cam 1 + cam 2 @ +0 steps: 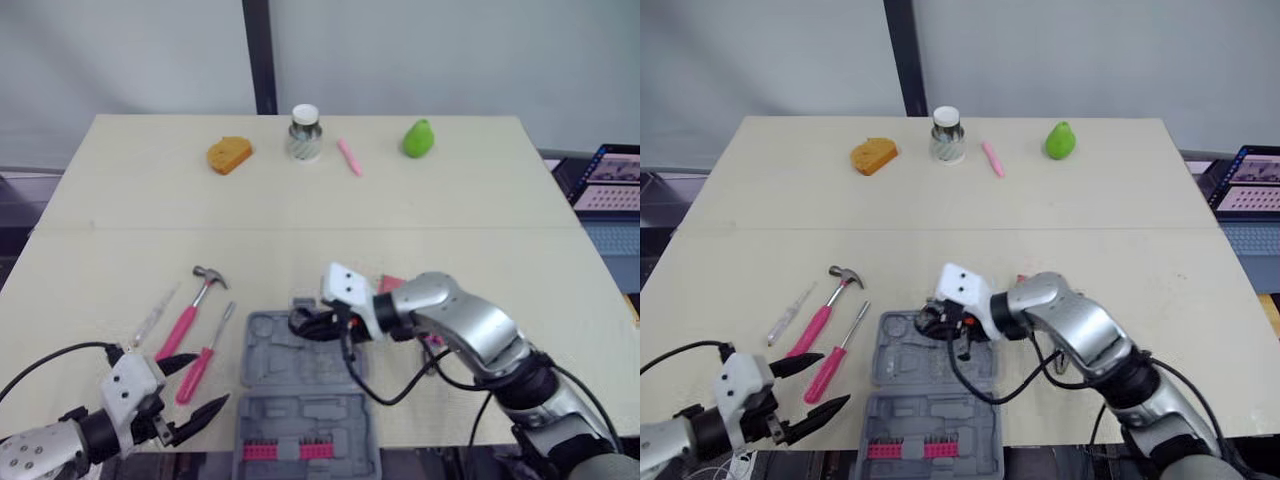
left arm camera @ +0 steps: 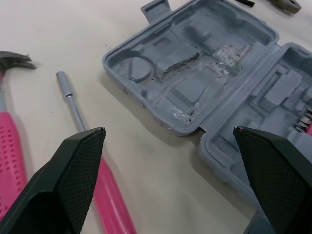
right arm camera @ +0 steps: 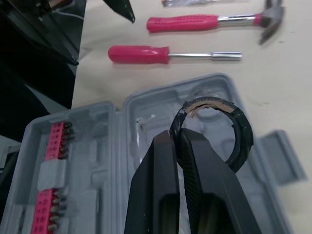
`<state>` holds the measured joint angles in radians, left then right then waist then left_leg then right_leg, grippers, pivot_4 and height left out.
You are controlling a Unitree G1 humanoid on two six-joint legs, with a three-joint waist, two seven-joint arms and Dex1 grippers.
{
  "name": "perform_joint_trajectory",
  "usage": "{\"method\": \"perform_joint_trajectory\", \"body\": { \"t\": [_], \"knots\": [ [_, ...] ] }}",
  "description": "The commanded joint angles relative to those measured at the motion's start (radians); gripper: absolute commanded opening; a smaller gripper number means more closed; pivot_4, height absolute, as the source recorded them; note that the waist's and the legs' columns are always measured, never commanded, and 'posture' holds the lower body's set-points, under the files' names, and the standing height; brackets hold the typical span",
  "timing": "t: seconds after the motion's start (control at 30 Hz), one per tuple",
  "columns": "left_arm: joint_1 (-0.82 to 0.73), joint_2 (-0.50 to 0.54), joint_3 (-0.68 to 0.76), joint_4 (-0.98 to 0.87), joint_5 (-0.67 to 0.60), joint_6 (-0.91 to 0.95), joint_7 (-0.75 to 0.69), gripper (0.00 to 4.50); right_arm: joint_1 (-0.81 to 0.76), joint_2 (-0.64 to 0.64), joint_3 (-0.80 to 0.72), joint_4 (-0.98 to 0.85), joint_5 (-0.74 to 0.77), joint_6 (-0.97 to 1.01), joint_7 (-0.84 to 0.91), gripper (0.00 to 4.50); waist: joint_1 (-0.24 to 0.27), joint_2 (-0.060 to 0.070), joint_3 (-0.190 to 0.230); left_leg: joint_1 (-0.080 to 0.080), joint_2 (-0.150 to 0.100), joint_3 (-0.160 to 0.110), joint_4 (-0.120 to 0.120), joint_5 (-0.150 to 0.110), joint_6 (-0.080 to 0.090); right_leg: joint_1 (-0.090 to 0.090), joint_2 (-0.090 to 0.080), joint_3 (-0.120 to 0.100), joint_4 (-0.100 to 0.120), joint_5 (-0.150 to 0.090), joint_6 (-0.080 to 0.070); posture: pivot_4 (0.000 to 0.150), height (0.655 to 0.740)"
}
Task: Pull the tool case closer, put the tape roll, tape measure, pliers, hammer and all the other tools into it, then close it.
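Observation:
The grey tool case (image 1: 262,400) lies open at the table's front edge, a row of pink bits in its near half. My right gripper (image 1: 318,322) is shut on the black tape roll (image 3: 229,131), holding it over the case's far half (image 3: 146,117). Left of the case lie the pink-handled hammer (image 1: 190,310), a pink screwdriver (image 1: 205,360) and a small clear-handled screwdriver (image 1: 150,320). My left gripper (image 1: 212,379) stands open near the screwdriver's handle, holding nothing. A pink tool (image 1: 392,284) is partly hidden behind my right arm.
Along the table's far side stand an orange bread-shaped piece (image 1: 229,154), a jar (image 1: 305,133), a pink pen (image 1: 349,157) and a green pear (image 1: 418,138). A laptop (image 1: 610,185) sits off the table's right edge. The case's near half reaches the front edge.

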<state>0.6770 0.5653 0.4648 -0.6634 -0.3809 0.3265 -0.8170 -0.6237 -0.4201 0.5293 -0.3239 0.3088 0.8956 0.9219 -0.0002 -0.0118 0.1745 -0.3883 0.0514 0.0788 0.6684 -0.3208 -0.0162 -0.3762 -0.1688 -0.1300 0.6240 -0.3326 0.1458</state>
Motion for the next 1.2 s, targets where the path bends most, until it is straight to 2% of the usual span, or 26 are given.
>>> {"method": "perform_joint_trajectory", "body": {
  "t": [0.03,0.47,0.63,1.2],
  "knots": [
    [0.036,-0.022,0.022,-0.045,-0.014,-0.021,0.018,4.50,-0.030,0.042,0.054,0.039,-0.041,-0.029,-0.027,0.02,-0.001,0.000,0.000,0.000,0.000,0.000,0.000,0.000,0.000,0.000,0.000,0.000,0.000,0.000,0.000,0.150,0.7400],
    [0.017,-0.062,0.004,-0.104,-0.072,0.030,0.100,4.50,-0.128,0.248,0.118,0.309,-0.155,-0.155,-0.062,0.02,-0.005,0.000,0.000,0.000,0.000,0.000,-0.001,0.000,0.000,-0.001,0.001,0.000,0.001,0.000,0.000,0.150,0.7400],
    [0.025,-0.070,-0.004,-0.132,-0.102,0.051,0.121,4.50,-0.122,0.277,0.122,0.335,-0.170,-0.166,-0.062,0.02,-0.009,0.000,0.000,0.000,0.001,0.000,-0.002,0.000,0.000,-0.002,0.001,0.000,0.001,0.000,0.000,0.150,0.7400],
    [0.012,-0.094,-0.008,-0.123,-0.093,0.053,0.195,4.50,-0.107,0.318,0.134,0.410,-0.216,-0.208,-0.055,0.02,-0.025,0.000,0.000,0.000,0.001,0.000,-0.002,-0.001,-0.001,-0.002,0.001,0.000,0.001,0.000,-0.001,0.150,0.7400]
  ]
}}
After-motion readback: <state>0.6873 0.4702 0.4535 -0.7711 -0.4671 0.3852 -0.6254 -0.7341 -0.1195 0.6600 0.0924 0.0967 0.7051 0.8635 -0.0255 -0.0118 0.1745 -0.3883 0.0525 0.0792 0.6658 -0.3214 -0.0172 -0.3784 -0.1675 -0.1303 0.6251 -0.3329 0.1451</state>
